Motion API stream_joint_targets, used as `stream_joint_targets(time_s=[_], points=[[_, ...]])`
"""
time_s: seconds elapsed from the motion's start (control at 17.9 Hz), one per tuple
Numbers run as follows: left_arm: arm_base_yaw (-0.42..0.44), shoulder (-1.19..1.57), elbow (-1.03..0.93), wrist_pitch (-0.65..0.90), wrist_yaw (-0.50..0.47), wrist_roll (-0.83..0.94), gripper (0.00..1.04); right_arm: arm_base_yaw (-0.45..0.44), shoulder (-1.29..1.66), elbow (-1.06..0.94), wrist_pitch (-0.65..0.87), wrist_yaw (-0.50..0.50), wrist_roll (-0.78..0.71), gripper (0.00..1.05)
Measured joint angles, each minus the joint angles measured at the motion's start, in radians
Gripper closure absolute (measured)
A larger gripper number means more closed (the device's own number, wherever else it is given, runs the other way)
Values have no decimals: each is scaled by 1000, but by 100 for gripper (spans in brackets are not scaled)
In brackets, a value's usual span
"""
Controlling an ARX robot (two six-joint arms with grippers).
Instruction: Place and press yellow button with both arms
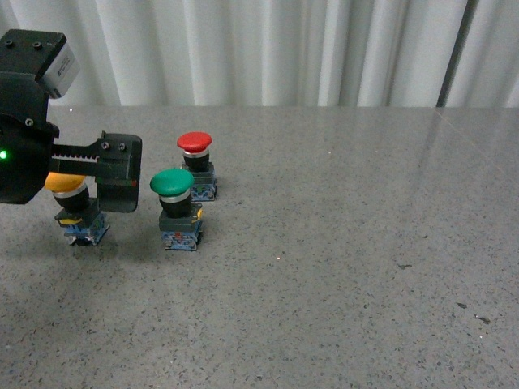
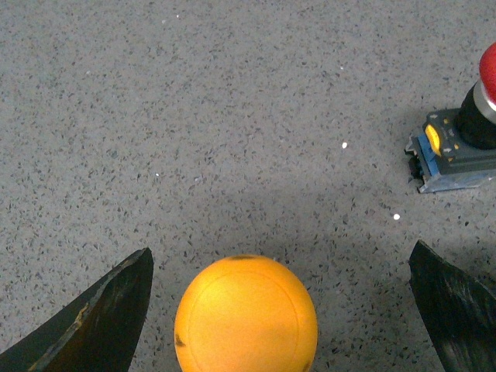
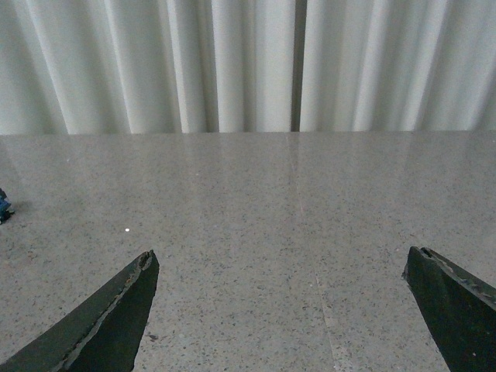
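Fingers [image 2: 101,318] of the left gripper [image 2: 280,249] stand spread wide either side of the yellow button [image 2: 246,314], touching neither side of its cap, gripping nothing. The button sits upright on the grey speckled table [image 1: 340,243], far left, green button [image 1: 173,183] just beside it, red button [image 1: 195,143] behind that. Right gripper [image 3: 279,256] is wide open too, empty, over the table facing the white curtain [image 3: 232,62]
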Motion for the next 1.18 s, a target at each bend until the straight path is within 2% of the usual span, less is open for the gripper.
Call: stream_joint_targets(time_s=[0.22,0.56,0.62,0.84,1.01,1.18], points=[[5,-8,-38,12,-16,2,7,0,0,0,0,0,0,7],[12,-23,-43,15,-15,5,64,0,0,0,0,0,0,7],[11,-28,-43,9,-15,6,69,0,0,0,0,0,0,7],[-29,-135,-31,-42,-55,18,72,0,0,0,0,0,0,7],[-138,-197,112,-88,-101,29,72,0,0,0,0,0,0,7],[-291,-100,312,-114,-147,21,72,0,0,0,0,0,0,7]])
